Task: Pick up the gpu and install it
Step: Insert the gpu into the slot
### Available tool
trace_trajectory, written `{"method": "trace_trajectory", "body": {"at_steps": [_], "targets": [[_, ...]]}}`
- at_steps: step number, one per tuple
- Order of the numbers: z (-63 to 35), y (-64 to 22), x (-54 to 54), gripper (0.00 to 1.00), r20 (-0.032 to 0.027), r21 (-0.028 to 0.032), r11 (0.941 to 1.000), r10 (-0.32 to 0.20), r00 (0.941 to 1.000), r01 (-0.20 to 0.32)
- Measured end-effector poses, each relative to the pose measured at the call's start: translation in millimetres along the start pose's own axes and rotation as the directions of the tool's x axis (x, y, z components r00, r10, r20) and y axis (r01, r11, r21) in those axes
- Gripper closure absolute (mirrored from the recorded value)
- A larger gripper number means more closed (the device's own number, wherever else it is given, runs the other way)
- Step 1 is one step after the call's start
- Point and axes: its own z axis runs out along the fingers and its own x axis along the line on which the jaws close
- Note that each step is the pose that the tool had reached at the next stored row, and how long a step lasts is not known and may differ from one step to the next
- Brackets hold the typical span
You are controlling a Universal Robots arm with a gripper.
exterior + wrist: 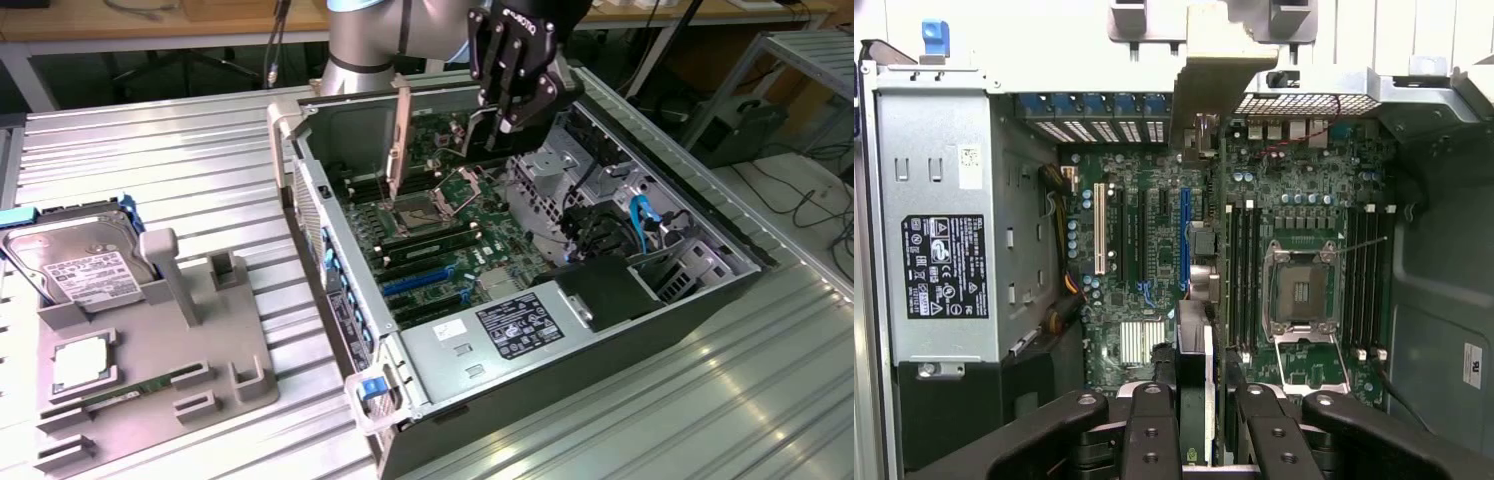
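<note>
Gripper (514,100) poised above the open computer case (334,260), its fingers (1154,440) clenched on the gpu (1196,390). The card stands edge-on between the fingers, reaching down from them toward the motherboard (1154,260). The blue slot (1184,240) lies below, just ahead of the card's lower edge.

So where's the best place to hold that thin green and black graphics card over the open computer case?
By its two flat faces near the upper edge, from above, as the gripper holds the thin green and black card now. It hangs on edge over the green motherboard, so that grip probably leaves its lower edge free for a slot.
</note>
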Motion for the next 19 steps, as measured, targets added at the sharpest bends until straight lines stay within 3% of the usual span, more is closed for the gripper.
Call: {"method": "trace_trajectory", "body": {"at_steps": [19], "targets": [[9.0,0.0,0.3,0.73,0.0,0.0005,0.9998,-0.02,0.9998,0.02]]}}
